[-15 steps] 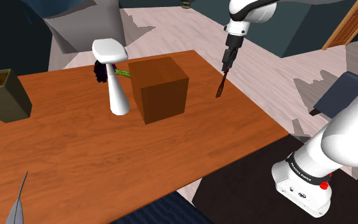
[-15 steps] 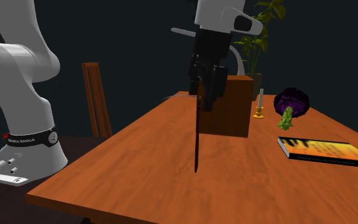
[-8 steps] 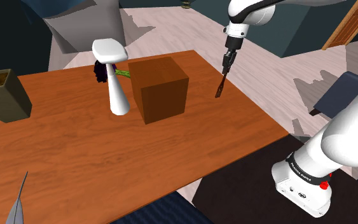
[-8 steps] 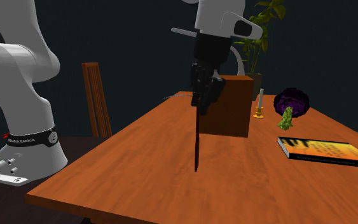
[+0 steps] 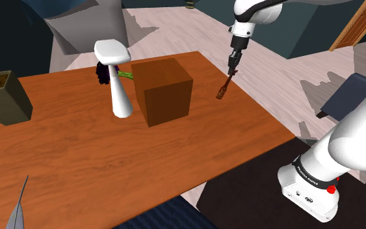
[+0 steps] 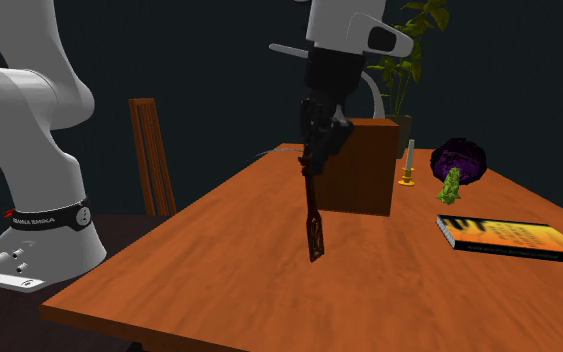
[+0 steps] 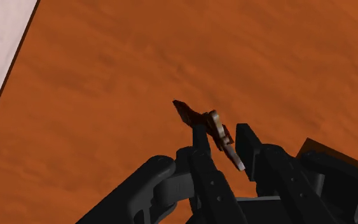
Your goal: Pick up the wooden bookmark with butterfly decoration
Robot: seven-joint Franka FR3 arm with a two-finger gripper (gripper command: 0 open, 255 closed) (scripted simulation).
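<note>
Hanging from the end effector (image 5: 230,71), the wooden bookmark (image 5: 222,90) is clear of the surface (image 5: 77,156), and we see it slant down from the black fingertips instead of dangling straight. We read the end effector as clenched on the bookmark's upper part. In the wrist view its two fingers (image 7: 199,137) stand slightly apart with the bookmark (image 7: 185,112) lying askew between them. The brown tip pokes out past the fingertips, and a pale rounded ornament sits against one finger.

In the second exterior view the bookmark (image 6: 314,220) runs from the end effector (image 6: 312,165) down to a point just above the surface (image 6: 219,270), in front of the brown box (image 6: 364,165). From the shoulder view we place it near the box (image 5: 165,91) on that view's right, not touching it, and over the part of the surface that borders the pale floor (image 5: 175,26).

Beyond the box we see a white lamp-like object (image 5: 115,78) and a dark purple cabbage (image 6: 459,158). A book (image 6: 514,237) lies flat on the second exterior view's right, and a planter (image 5: 2,97) stands at the shoulder view's left.
</note>
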